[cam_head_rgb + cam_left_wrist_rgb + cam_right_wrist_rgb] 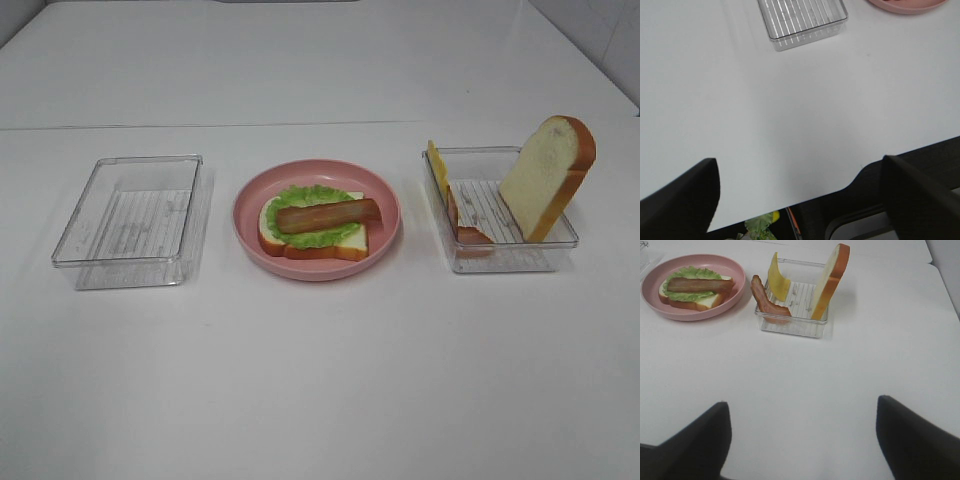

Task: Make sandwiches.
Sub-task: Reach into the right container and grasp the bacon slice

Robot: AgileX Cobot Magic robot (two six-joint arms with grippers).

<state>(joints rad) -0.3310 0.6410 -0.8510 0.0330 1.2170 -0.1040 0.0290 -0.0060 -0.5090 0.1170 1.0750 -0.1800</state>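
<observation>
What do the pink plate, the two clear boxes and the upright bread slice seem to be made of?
Pink plate: probably plastic, smooth with a soft sheen and even colour. Left box and right box: clear rigid plastic, perhaps acrylic; ribbed floors show through. Bread slice: seemingly toy foam or soft plastic, matte, with a uniform painted-looking crust.

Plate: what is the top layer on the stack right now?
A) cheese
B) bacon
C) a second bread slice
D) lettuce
B: a bacon strip lies uncovered on the lettuce on the plate, while the cheese stands in the right tray.
</observation>
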